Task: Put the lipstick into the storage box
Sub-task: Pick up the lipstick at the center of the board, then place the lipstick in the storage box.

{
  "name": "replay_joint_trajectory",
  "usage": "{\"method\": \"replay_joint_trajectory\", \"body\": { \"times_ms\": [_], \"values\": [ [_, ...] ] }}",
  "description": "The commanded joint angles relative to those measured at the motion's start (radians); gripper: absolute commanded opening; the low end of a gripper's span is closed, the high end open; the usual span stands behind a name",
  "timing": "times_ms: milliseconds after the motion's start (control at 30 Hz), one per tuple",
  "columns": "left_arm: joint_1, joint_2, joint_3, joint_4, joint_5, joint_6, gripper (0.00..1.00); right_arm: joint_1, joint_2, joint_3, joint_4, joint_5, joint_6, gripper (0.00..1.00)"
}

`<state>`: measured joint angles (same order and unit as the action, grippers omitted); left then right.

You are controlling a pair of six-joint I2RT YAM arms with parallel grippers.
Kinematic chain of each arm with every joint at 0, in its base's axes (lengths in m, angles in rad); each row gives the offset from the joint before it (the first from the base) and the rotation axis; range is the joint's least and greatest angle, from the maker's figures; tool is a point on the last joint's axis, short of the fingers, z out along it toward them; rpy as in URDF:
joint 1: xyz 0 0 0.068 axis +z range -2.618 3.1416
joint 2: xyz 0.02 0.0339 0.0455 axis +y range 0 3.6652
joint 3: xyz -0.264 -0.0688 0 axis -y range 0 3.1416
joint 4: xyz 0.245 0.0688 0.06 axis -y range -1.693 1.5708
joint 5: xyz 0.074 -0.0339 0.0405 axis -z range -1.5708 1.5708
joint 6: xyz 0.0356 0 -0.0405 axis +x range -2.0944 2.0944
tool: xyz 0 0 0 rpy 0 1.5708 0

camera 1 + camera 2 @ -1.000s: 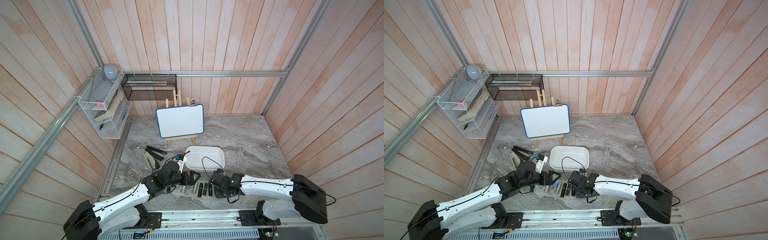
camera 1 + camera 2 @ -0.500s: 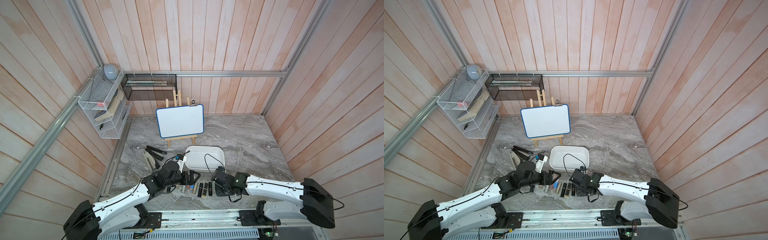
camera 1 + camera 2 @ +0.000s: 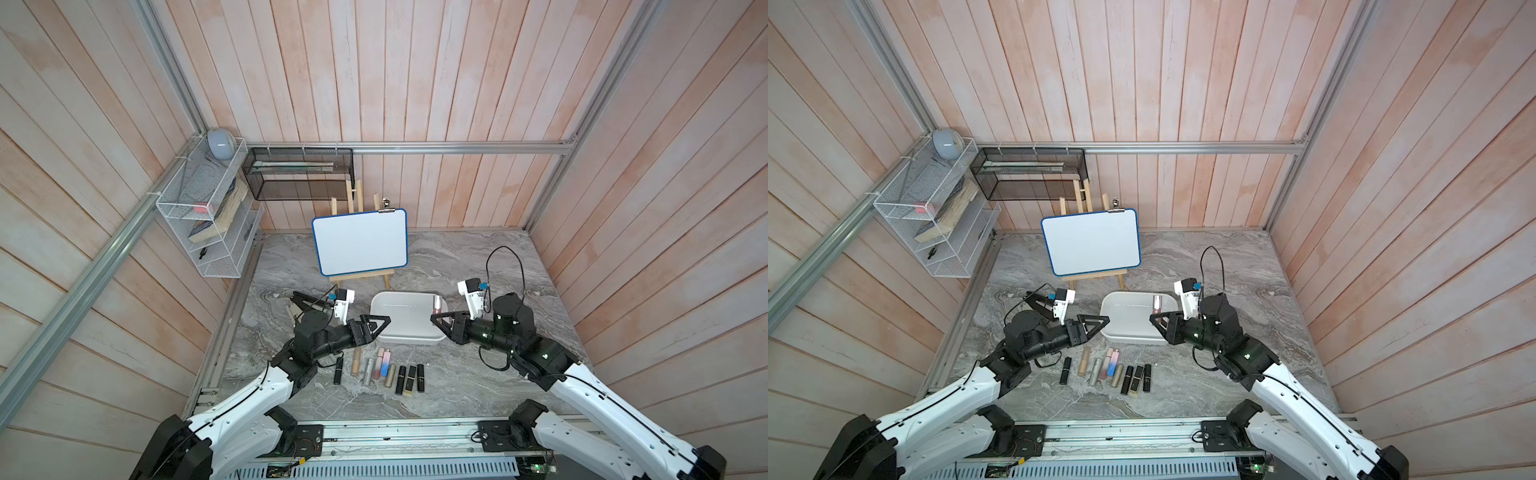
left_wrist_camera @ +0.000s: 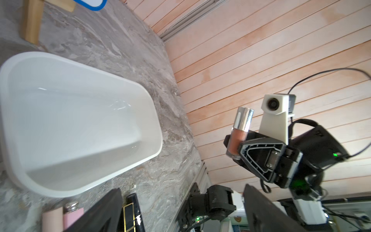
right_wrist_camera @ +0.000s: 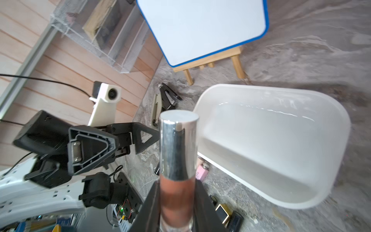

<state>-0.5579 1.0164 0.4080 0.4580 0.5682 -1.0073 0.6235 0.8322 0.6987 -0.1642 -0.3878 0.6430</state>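
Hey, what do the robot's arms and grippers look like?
The left arm and right arm have white links and black joints. The left gripper and right gripper are black, with hollow triangular fingers. Each wrist bears a white camera; a thin black cable loops above the right one.

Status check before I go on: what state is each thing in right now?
right gripper: shut on the lipstick, raised off the table
lipstick: held upright, cap up, not yet in the storage box
left gripper: fingers open, empty
storage box: empty
other lipsticks: lying in a row on the table
whiteboard: blank
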Motion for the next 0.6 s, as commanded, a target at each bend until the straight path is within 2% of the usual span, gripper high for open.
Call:
{"method": "replay_joint_trajectory", "body": {
  "times_ms": [0, 167, 367, 567],
  "values": [
    [0.019, 0.063, 0.025, 0.317, 0.166, -0.111, 0.96, -0.043, 0.062, -0.022, 0.217, -0.276, -0.062, 0.16],
    [0.021, 0.152, 0.095, 0.365, 0.218, -0.097, 0.92, -0.047, 0.151, -0.014, 0.364, -0.424, -0.02, 0.15],
    [0.02, 0.182, 0.133, 0.372, 0.24, -0.071, 0.89, -0.048, 0.221, -0.007, 0.42, -0.464, 0.006, 0.16],
    [0.014, 0.184, 0.175, 0.273, 0.253, 0.016, 0.84, -0.048, 0.269, -0.021, 0.499, -0.493, 0.039, 0.15]
  ]
}}
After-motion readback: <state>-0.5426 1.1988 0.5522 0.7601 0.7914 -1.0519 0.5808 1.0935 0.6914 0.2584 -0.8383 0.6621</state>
